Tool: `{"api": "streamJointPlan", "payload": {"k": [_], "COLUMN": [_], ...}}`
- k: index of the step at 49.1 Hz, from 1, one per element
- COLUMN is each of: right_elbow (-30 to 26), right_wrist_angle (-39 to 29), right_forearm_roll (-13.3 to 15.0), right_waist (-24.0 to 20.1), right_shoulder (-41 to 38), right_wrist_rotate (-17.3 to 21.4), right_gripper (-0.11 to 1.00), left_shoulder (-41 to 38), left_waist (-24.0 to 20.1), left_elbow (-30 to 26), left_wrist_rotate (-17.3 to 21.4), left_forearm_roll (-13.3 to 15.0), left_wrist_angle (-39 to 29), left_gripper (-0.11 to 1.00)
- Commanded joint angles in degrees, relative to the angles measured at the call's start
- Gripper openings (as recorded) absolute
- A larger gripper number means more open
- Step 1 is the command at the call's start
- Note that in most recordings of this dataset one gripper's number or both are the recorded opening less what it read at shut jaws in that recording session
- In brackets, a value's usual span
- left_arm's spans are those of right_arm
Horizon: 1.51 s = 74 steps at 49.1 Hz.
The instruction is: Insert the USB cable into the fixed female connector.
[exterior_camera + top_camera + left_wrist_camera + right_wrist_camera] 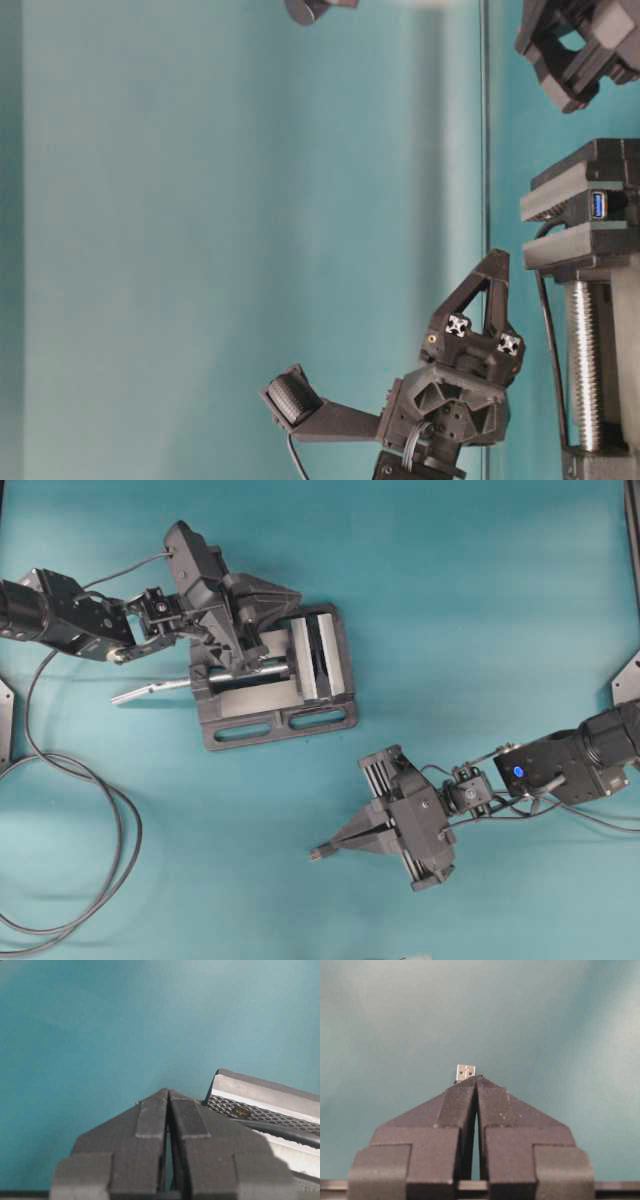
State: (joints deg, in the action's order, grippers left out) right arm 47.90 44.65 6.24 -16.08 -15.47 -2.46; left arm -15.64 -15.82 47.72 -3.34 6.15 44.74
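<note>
My right gripper (328, 850) hangs low over the mat at the lower middle and is shut on the USB cable's plug (316, 855). The plug's metal end (465, 1071) pokes out past the closed fingertips of the right gripper (476, 1078). Its thin cable cannot be traced. The fixed female connector (598, 205), with its blue-lined opening, sits clamped between the jaws of the vise (585, 245). My left gripper (298, 593) is shut on nothing and hovers above the vise's screw side. In its own view the left gripper (167, 1091) points past a knurled jaw face (235, 1110).
The grey vise (275, 718) stands upper middle, its silver screw rod (150, 689) sticking out to the left. A long black cable (110, 810) coils in big loops along the left edge of the teal mat. Another black cable (285, 1131) runs along the vise jaw.
</note>
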Motion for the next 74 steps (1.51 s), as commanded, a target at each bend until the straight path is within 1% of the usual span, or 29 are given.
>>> {"api": "streamJointPlan", "payload": {"k": [1,2,4,6,7,14,16,23,27,29,31,34,39,42,45,48,52,54,58,59,62,65,66,68,74], "right_elbow": [-1.05,-1.05,-1.14,-1.41,-1.58,-2.64,-2.90,-3.25,-3.25,-3.34,-3.43,-3.60,-3.69,-3.69,-3.69,-3.69,-3.96,-4.04,-4.31,-4.39,-4.75,-5.19,-5.36,-5.80,-6.33], "right_wrist_angle": [0.44,0.44,0.09,-0.53,-0.79,-4.66,-5.45,-5.27,-4.92,-4.83,-4.83,-4.83,-5.01,-5.10,-5.10,-5.01,-5.10,-5.10,-5.54,-5.80,-7.21,-9.14,-9.84,-11.34,-12.48], "right_forearm_roll": [0.00,0.00,0.00,0.00,0.00,0.00,0.00,-0.09,-0.09,-0.09,-0.09,-0.09,0.00,0.00,-0.09,0.00,-0.09,0.00,0.00,0.00,-0.09,-0.09,-0.09,0.00,0.00], "right_waist": [-0.35,-0.53,-0.53,-0.62,-0.70,-1.05,-1.14,-1.05,-1.05,-1.05,-1.05,-1.14,-1.05,-1.05,-1.05,-1.05,-1.05,-1.05,-1.05,-1.05,-1.05,-1.05,-1.05,-1.05,-0.97], "right_shoulder": [0.35,0.35,0.35,0.35,0.35,0.44,0.44,0.62,0.88,0.88,0.97,0.97,0.97,0.97,0.97,0.97,0.97,0.97,0.97,0.97,0.88,0.62,0.44,0.09,-0.97], "right_wrist_rotate": [0.18,0.18,0.26,0.26,0.35,1.05,1.49,1.85,2.02,2.29,2.64,3.16,3.69,3.69,3.69,3.60,3.60,3.60,3.69,3.69,3.69,3.69,3.69,3.69,3.69], "right_gripper": [-0.01,-0.01,0.03,0.00,-0.02,-0.02,-0.02,-0.02,-0.02,-0.02,-0.02,-0.02,-0.02,-0.02,-0.01,0.00,0.07,0.15,0.32,0.39,0.54,0.65,0.67,0.67,0.63], "left_shoulder": [1.32,1.49,1.67,2.02,2.20,3.69,4.39,9.49,14.68,17.49,21.01,25.22,30.94,34.19,37.00,39.99,43.33,45.09,48.96,49.92,53.00,56.43,57.48,59.59,66.53], "left_waist": [1.14,1.32,1.58,2.02,2.11,2.81,2.99,4.48,5.54,6.06,6.68,7.65,8.96,11.07,12.57,13.97,17.14,18.28,18.98,19.16,19.34,19.34,19.34,19.34,19.34], "left_elbow": [-0.88,-0.88,-0.79,-0.70,-0.62,-0.09,0.18,1.58,2.99,3.87,5.10,7.03,10.72,12.57,14.41,17.58,21.53,23.38,26.19,26.81,28.48,30.15,30.50,31.20,32.78], "left_wrist_rotate": [0.26,0.35,0.70,0.79,0.88,0.88,0.79,-0.26,-0.70,-0.79,-0.70,-0.44,-1.41,-2.20,-2.20,-2.46,-2.11,-2.99,-2.64,-2.55,-2.46,-2.37,-2.37,-2.46,-2.46], "left_forearm_roll": [-1.49,-1.49,-1.58,-1.58,-1.67,-1.67,-1.67,-1.67,-1.67,-1.58,-1.67,-1.67,-1.49,-1.41,-1.49,-1.67,-1.76,-1.76,-1.76,-1.76,-1.76,-1.76,-1.76,-1.76,-1.76], "left_wrist_angle": [-0.26,-0.44,-0.88,-1.49,-1.67,-3.52,-4.04,-6.24,-9.93,-12.48,-15.38,-17.93,-18.46,-17.40,-15.03,-12.57,-9.76,-8.09,-6.77,-6.94,-8.44,-12.39,-13.89,-17.05,-27.69], "left_gripper": [0.01,0.01,0.06,0.12,0.14,0.05,0.04,0.05,0.11,0.17,0.26,0.45,0.75,0.90,0.98,1.00,1.00,1.00,1.00,1.00,1.00,1.00,1.00,1.00,1.00]}}
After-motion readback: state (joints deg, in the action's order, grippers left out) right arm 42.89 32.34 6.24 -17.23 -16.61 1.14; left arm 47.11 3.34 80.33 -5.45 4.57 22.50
